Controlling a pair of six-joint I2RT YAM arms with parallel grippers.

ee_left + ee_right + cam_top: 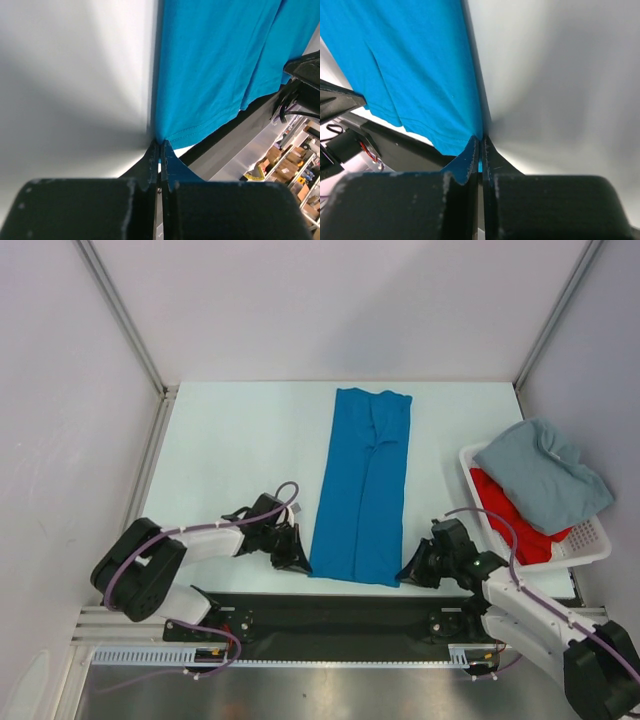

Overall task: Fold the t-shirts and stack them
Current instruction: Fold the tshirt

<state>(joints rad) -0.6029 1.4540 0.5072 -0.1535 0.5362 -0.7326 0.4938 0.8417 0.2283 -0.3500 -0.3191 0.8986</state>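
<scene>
Bright blue t-shirt [362, 485]: soft smooth cloth, long narrow strip, flat on middle of pale counter [240, 460]. Left claw [298, 558] clamped on stitched hem corner at 7 o'clock; right claw [408, 573] clamped on corner at 5 o'clock. At 3 o'clock, white slatted basket [590, 540]: rumpled pale grey-blue t-shirt [545, 475] over red t-shirt [505, 515].

pale table [230, 440], white walls [350, 300], alu frame [120, 315].
</scene>
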